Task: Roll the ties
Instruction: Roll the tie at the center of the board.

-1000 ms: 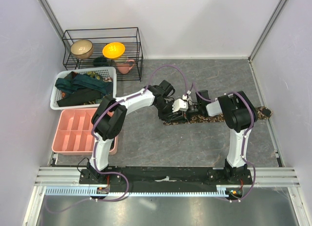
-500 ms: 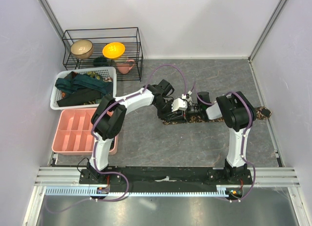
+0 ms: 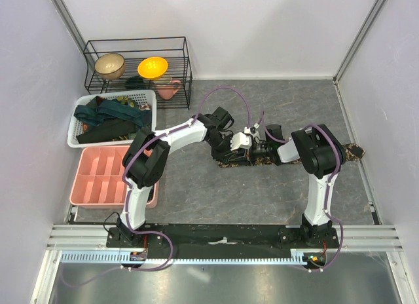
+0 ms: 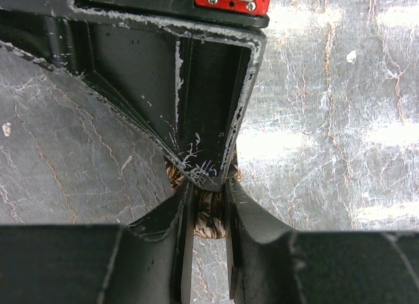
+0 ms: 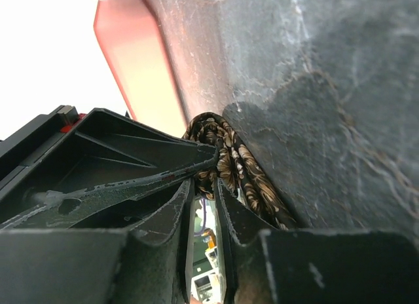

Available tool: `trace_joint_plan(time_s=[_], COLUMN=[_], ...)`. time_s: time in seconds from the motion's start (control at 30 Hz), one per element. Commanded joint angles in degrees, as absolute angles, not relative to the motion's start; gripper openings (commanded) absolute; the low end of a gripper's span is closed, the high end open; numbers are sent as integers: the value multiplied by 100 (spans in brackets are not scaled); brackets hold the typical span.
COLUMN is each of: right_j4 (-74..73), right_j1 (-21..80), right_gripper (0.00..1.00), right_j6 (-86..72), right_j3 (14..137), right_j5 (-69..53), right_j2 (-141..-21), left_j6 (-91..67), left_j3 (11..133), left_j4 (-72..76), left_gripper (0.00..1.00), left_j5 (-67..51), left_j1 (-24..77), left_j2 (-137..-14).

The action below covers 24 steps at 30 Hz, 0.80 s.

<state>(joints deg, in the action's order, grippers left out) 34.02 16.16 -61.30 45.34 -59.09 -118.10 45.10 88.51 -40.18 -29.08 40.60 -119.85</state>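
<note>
The brown speckled tie [image 3: 270, 161] is laid flat across the middle of the worktop [image 3: 196, 199], and its far end [image 3: 354, 151] reaches close to the right edge. Its other end, near the centre of the worktop, is gathered into a small coil [image 5: 230, 161]. The left gripper [image 4: 208, 200] is pressed together on this coil, and speckled fabric [image 4: 209, 219] is seen pinched between its two fingers. The right gripper [image 5: 204, 188] is brought in from the opposite side, tip to tip with the left one. Its fingers [image 5: 171, 215] are set almost together with only a thin slit between them. Their tips are placed against the coil, but it cannot be told whether fabric is clamped. Dark teal ties [image 3: 108, 113] are piled in a white basket [image 3: 72, 135] at the left edge, with a pink tray [image 3: 84, 186] just beside it on the near side.
</note>
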Motion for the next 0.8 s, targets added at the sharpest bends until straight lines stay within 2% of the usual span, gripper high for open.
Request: trace_joint_plan(time_s=[0.0,0.13,0.3,0.4,0.53,0.6,0.7,0.77], right_j4=[2927,2831,1637,942,361,89,-271,-395], right_j1=[1582,1705,1793,1793,1802,1802,1793,1802], right_gripper=[24,27,26,19,1,0,0,0], right_j6=[-5968,-5907,-4844,-4176,-3692,-3455,-3174,-2998], right_j3=[4605,4737,5053,5264,5449,5519,5598,5634], right_j5=[-5511,-5590,-5450,-5247,-5001,-4835,-4589,-4448], right_j2=[-11505,-11549,-11540,-11592,-11716,-11733,-11733,-11742], left_j6=[4772,4746,4720,4702,4667,4606,4527,4456], left_j3=[8728,8745,8754,8763,8763,8745,8719,8684], left_j4=[-4342,-4342,-4324,-4324,-4307,-4307,-4298,-4246], left_gripper=[27,27,28,28,31,34,47,52], left_j5=[-2733,-2707,-2698,-2690,-2689,-2707,-2838,-2918], left_j1=[4122,4122,4122,4122,4113,4087,4026,3947], left_j2=[-12252,-12278,-12269,-12278,-12270,-12252,-12156,-12068])
